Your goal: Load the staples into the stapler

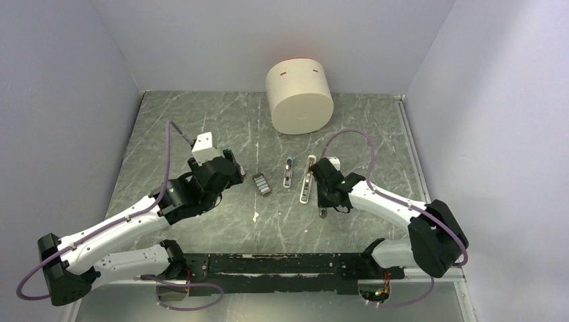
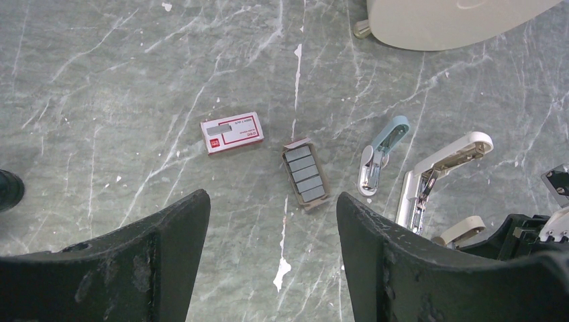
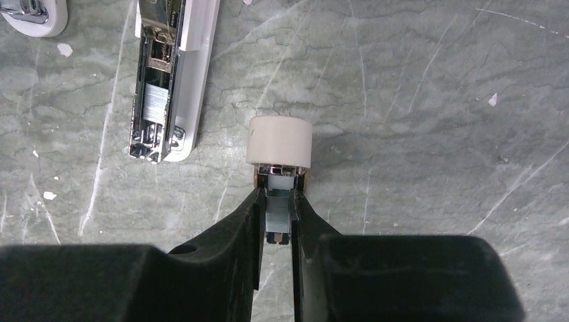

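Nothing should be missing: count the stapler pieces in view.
3. A pale blue piece lies left of the slim white bar-shaped stapler; a short beige-capped metal piece, right of it, is pinched in the right gripper. Others may be hidden.

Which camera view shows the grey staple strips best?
The left wrist view. There the staple strips lie side by side near the middle of the frame, close enough to tell the separate blocks apart. The top external view shows them much smaller, with less detail. The right wrist view does not show that row at all.
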You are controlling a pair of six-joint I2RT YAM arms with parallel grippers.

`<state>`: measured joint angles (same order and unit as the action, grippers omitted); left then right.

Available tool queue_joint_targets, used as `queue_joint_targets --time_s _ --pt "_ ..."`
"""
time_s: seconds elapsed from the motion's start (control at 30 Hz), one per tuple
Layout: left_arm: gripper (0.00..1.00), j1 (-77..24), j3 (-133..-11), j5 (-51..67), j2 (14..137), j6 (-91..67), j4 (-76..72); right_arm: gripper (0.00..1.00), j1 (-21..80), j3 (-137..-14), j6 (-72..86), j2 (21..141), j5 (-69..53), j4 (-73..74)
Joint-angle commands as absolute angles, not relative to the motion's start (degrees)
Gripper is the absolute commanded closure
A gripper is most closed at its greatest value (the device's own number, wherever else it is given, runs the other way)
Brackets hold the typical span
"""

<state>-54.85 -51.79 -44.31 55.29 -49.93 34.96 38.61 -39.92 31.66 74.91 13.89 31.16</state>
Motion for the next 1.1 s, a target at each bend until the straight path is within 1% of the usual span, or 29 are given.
queue_joint_targets --time_s 0.0,0.13,0.37,0.7,0.8,0.93,1.0,1.07 --pt "0.26 -54.49 -52.91 -44.12 54.93 -49.92 33.92 0.79 38.22 -40.05 31.50 75.62 13.95 30.77" --pt "0.26 -54.49 -53.00 -44.12 55.01 -50.03 34.06 0.78 38.18 -39.99 31.47 75.67 13.64 30.91" --pt "0.26 -54.50 -52.97 -43.95 54.89 -49.88 33.86 0.67 38.22 -40.13 32.10 73.36 12.79 31.11" --pt "0.27 -54.49 -53.27 -42.48 55.27 -49.60 32.97 0.60 37.88 -45.84 34.01 70.12 16.29 35.19" --pt "0.26 -54.49 -53.13 -42.54 54.98 -49.66 32.85 0.60 37.42 -46.32 34.76 71.31 17.48 36.11" --pt "0.26 -54.55 -52.82 -42.46 54.94 -49.83 32.99 0.69 36.82 -45.59 36.37 73.60 19.50 36.71" --pt "0.26 -54.52 -52.82 -42.53 55.04 -49.92 33.20 0.69 36.74 -45.25 37.02 74.14 20.45 36.78" --pt "0.26 -54.50 -52.82 -42.70 55.17 -49.92 33.36 0.67 36.75 -45.01 37.33 74.33 20.84 36.45"
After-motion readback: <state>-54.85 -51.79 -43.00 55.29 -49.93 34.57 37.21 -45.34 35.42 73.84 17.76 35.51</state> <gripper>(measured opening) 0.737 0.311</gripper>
